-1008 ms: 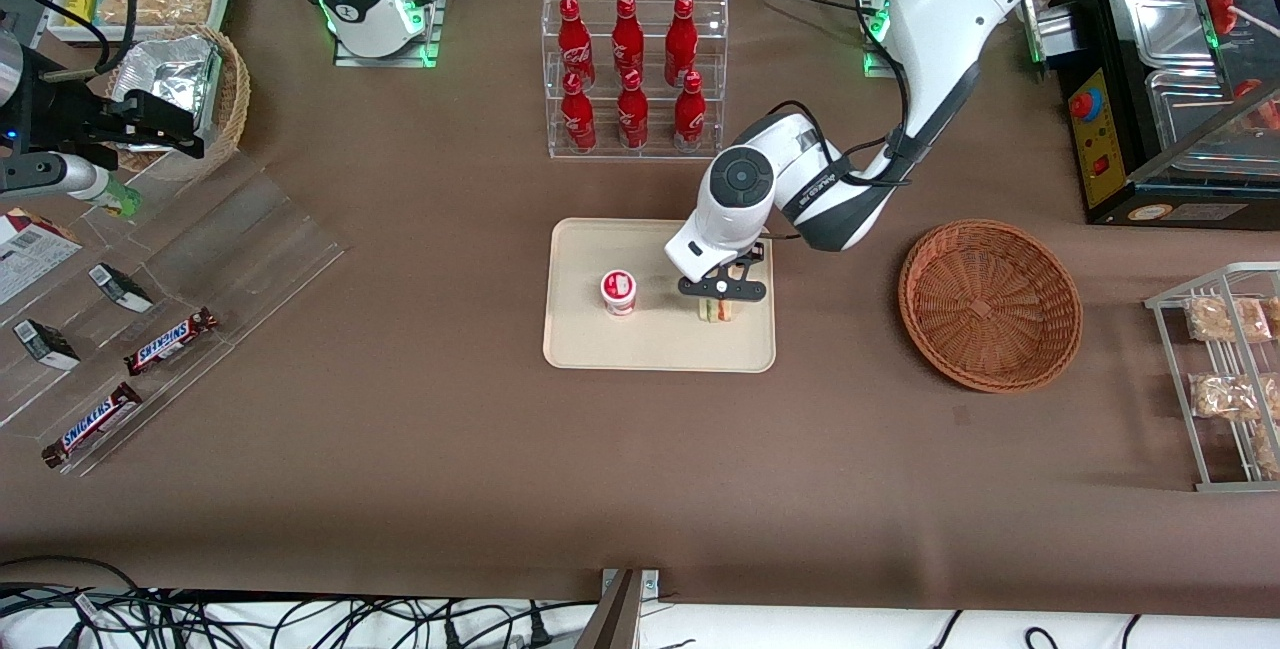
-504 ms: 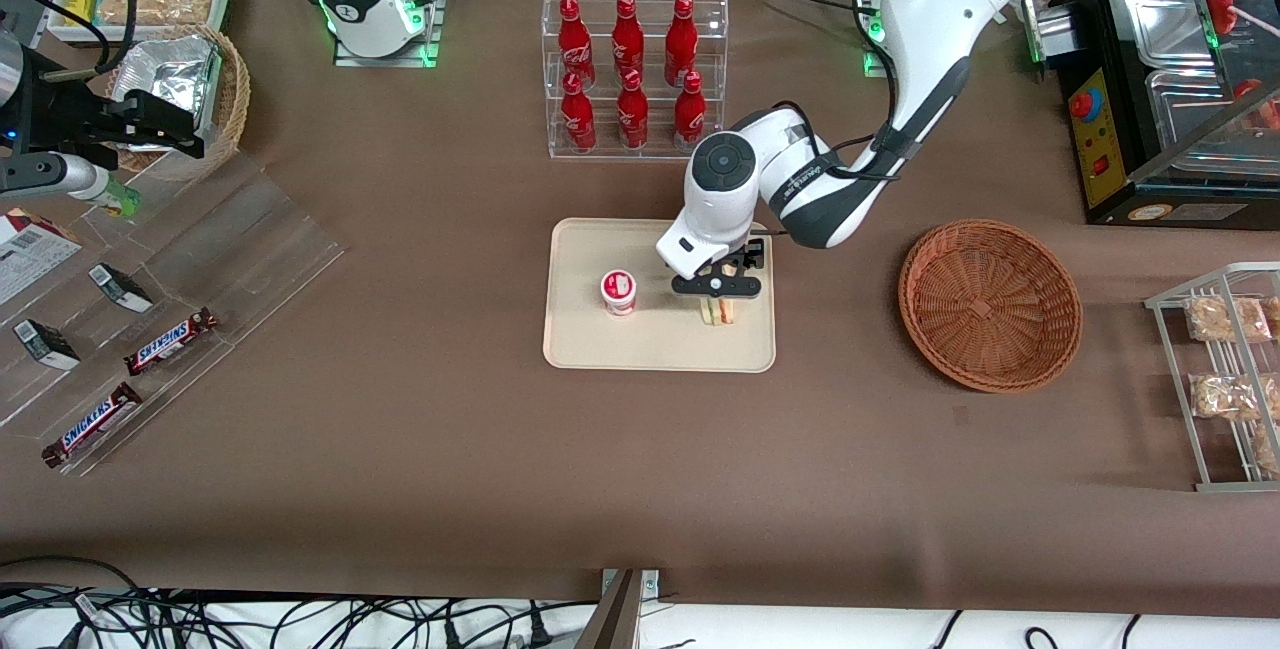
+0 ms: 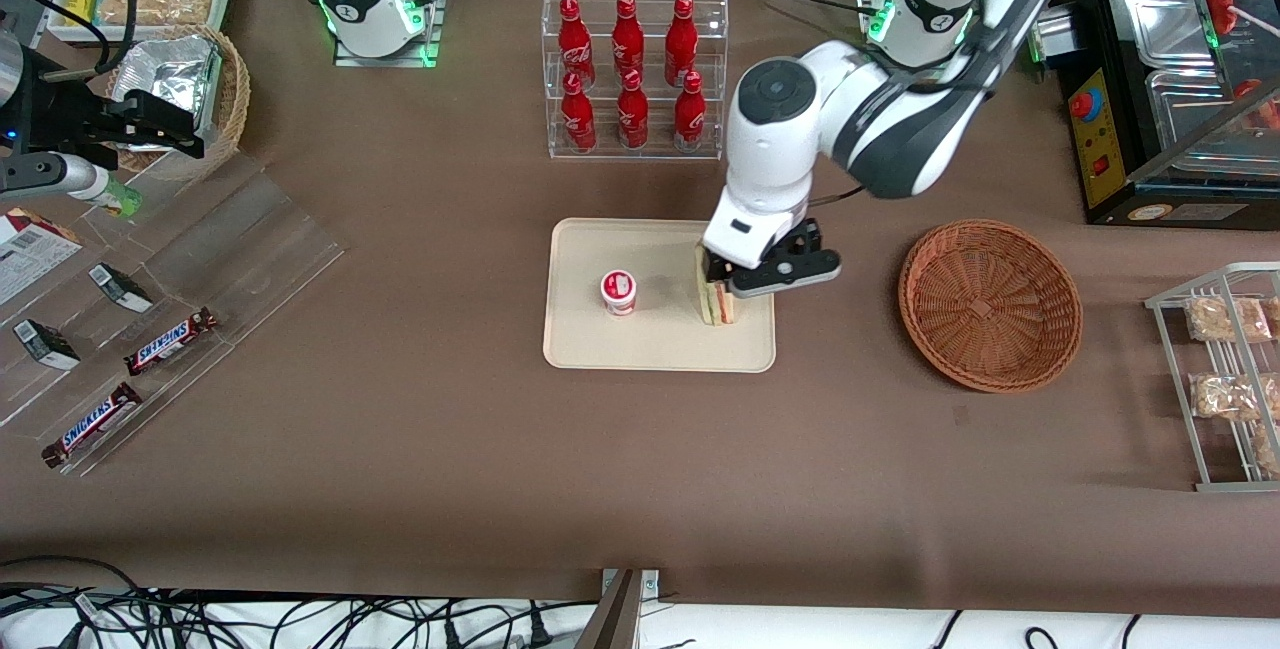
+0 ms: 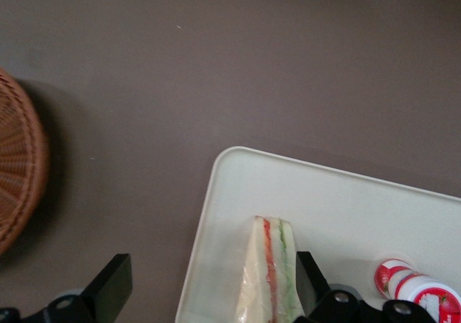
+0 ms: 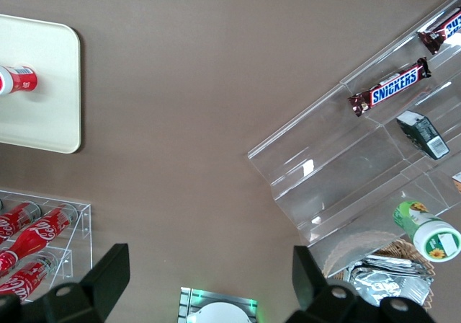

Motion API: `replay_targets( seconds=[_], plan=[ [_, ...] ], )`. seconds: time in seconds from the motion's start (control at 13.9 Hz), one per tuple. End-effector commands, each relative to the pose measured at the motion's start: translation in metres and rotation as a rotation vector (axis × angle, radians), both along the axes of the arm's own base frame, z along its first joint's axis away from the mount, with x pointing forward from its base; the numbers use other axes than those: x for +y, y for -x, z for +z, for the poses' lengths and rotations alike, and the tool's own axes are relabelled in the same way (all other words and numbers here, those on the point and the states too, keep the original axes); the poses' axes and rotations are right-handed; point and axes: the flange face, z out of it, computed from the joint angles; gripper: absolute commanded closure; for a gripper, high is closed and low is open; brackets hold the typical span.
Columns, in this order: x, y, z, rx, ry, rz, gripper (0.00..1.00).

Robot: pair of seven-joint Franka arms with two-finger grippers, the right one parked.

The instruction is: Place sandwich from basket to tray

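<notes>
The sandwich (image 3: 716, 301) stands on the cream tray (image 3: 600, 344), a clear-wrapped wedge with red and green layers (image 4: 270, 280), close to the tray's (image 4: 346, 200) edge that faces the basket. My left gripper (image 3: 768, 274) hangs open above that edge, well clear of the sandwich. In the left wrist view the gripper (image 4: 209, 288) has its two black fingers spread wide, nothing between them, and the sandwich shows far below beside one finger. The reddish-brown wicker basket (image 3: 990, 304) is empty, and its rim (image 4: 18, 171) shows in the wrist view.
A small red-and-white cup (image 3: 619, 291) stands on the tray beside the sandwich. A clear rack of red bottles (image 3: 633, 69) is farther from the front camera. A wire rack with bagged snacks (image 3: 1225, 369) and a black appliance (image 3: 1150, 79) lie at the working arm's end.
The gripper has risen off the sandwich and shifted a little toward the basket. The sandwich stays standing on the tray.
</notes>
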Motion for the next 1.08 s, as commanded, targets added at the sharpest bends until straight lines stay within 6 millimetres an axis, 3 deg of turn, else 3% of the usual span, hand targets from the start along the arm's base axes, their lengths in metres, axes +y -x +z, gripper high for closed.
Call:
replay_targets(
  seconds=[0.0, 0.14, 0.43, 0.79, 1.01],
  plan=[
    [0.025, 0.005, 0.057, -0.015, -0.024, 0.097, 0.0],
    [0.042, 0.001, 0.089, 0.019, -0.062, 0.148, 0.0],
    [0.082, -0.014, 0.134, 0.041, -0.028, 0.197, 0.0],
    [0.16, -0.03, 0.152, 0.112, 0.033, 0.118, 0.0],
    [0.222, -0.03, 0.168, 0.139, 0.091, 0.043, 0.0]
  ],
)
